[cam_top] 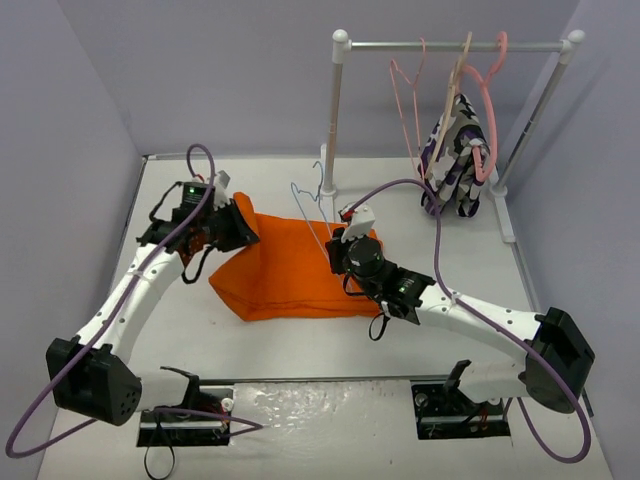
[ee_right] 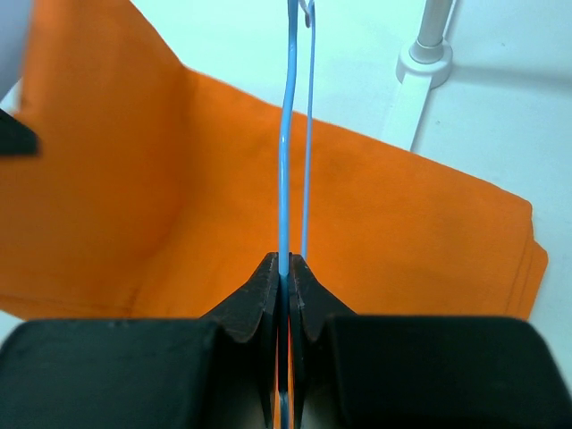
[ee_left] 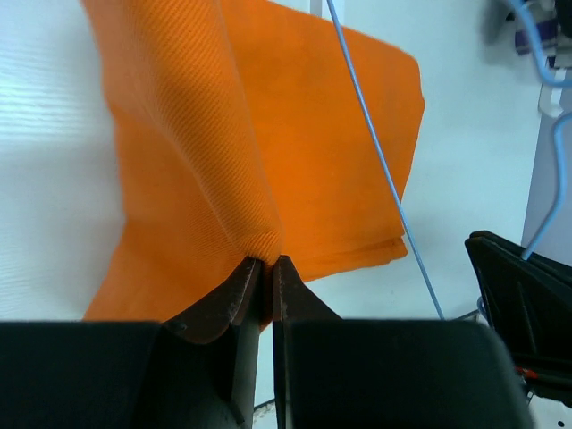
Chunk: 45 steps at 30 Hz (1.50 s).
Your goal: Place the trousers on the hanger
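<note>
The orange trousers (cam_top: pixel 290 270) lie folded on the table between the two arms. My left gripper (cam_top: pixel 243 222) is shut on a pinched fold at their upper left edge, seen close in the left wrist view as the trousers (ee_left: pixel 268 134) rising from the gripper (ee_left: pixel 266 262). My right gripper (cam_top: pixel 336 245) is shut on the thin light-blue hanger (cam_top: pixel 310 215), which stands on edge over the cloth, hook toward the rack. In the right wrist view the hanger (ee_right: pixel 283 179) runs straight up from the gripper (ee_right: pixel 283 261), with the trousers (ee_right: pixel 402 223) behind. The hanger wire (ee_left: pixel 380 161) crosses the cloth in the left wrist view.
A white clothes rack (cam_top: pixel 335 110) stands at the back right, carrying pink hangers (cam_top: pixel 405 100), a beige hanger (cam_top: pixel 455 90) and a purple-white-black patterned garment (cam_top: pixel 460 160). Its base post (ee_right: pixel 427 54) is close behind the blue hanger. Grey walls close in left and right.
</note>
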Tool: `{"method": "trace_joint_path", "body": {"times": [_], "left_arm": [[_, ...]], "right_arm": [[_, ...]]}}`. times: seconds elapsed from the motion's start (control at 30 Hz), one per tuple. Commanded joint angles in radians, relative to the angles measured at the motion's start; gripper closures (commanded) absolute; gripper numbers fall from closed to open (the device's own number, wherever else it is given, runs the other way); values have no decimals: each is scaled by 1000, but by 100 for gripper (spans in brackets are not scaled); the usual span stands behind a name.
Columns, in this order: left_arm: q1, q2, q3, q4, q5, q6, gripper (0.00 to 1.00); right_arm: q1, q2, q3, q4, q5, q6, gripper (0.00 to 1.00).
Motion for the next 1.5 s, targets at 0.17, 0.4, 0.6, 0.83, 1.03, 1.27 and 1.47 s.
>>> {"method": "trace_joint_path", "body": {"times": [0.17,0.4,0.6,0.83,1.03,1.27,1.47], "left_arm": [[-152,115,64,260,21,-132,100],[-207,220,92,343,41,-153,100],[-239,278,115,375,53,-157,100],[-256,288,139,375,54,-150,100],[-261,278,143,372,27,-136,100],[-265,305,128,461,-71,-151,100],[-293,332,76,651,-122,-185,100]], "right_arm": [[3,-22,-5,149,-67,27,100],[1,-62,-60,178,-121,32,100],[-9,-91,-71,177,-119,15,100],[-37,-111,-85,185,-141,16,100],[-46,-96,-73,178,-185,14,100],[-44,-112,-142,181,-216,79,100],[-44,-149,-237,189,-189,126,100]]}}
